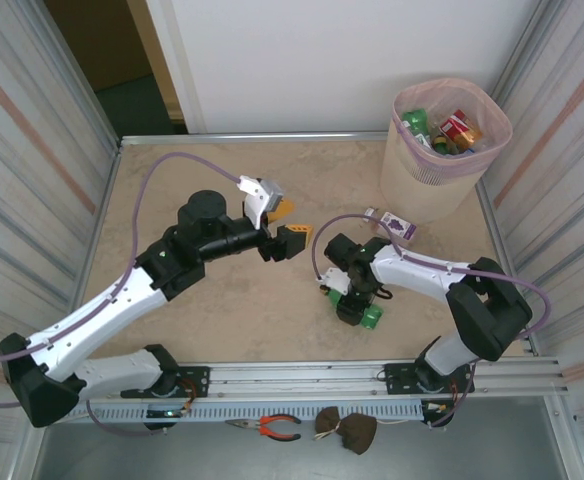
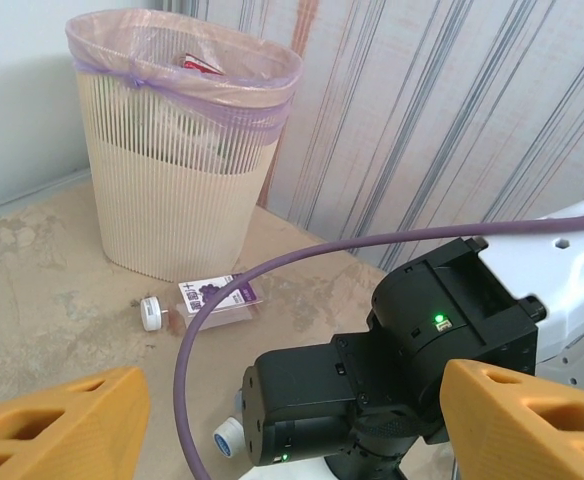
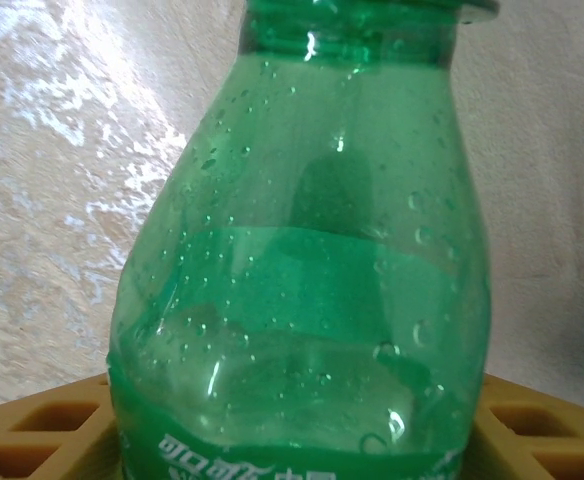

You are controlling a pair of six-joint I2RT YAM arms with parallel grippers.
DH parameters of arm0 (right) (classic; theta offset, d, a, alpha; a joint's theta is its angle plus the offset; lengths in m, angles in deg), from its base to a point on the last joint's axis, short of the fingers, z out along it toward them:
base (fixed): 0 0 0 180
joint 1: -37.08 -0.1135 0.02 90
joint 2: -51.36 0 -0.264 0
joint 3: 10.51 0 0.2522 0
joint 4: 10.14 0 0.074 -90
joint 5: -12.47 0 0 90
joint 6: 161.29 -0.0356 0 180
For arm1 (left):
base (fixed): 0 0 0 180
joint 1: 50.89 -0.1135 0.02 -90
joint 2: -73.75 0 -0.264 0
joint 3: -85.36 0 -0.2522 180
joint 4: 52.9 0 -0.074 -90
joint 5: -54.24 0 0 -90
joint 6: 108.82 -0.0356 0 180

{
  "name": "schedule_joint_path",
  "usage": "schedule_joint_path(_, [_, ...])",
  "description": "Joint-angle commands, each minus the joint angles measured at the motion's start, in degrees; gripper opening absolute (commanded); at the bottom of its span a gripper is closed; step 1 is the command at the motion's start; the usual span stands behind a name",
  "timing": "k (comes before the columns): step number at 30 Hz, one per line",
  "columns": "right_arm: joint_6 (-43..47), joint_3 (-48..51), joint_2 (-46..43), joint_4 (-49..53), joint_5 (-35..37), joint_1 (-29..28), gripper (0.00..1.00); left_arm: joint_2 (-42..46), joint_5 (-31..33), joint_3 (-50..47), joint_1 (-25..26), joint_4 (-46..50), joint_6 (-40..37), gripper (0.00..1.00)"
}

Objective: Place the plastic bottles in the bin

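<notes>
One green bottle (image 3: 302, 300) lies on the table (image 1: 202, 170) between the right gripper's (image 1: 357, 308) fingers (image 3: 42, 445); clamped or not, cannot tell. Purple-labelled bottle (image 1: 397, 223) lies just beside the bin (image 1: 412, 180), which holds more bottles. Left gripper (image 1: 290, 222) stands spread and empty, near the right arm.

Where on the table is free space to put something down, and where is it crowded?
The far middle of the table, between the left gripper and the bin, is bare. So is the near middle, between the arms. Crowded on the right: the right gripper straddles a green bottle, and a purple-label bottle lies beside the bin.
</notes>
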Motion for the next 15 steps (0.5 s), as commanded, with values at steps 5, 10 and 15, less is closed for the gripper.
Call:
schedule_joint_path(5, [-2.8,-4.8,-4.0,0.7,-4.6,-0.2,0.62,3.2,1.8,-0.8,-0.4,0.0,0.7,0.77])
schedule_joint_path(10, [-4.8,-9.2,-8.0,1.3,-9.0,2.1,0.61,3.9,2.6,-1.5,-0.4,0.1,0.8,0.77])
schedule_joint_path(15, [-6.0,-14.1,-12.0,1.7,-11.3,5.6,0.60,4.2,3.1,-2.0,-0.4,-0.1,0.8,0.77])
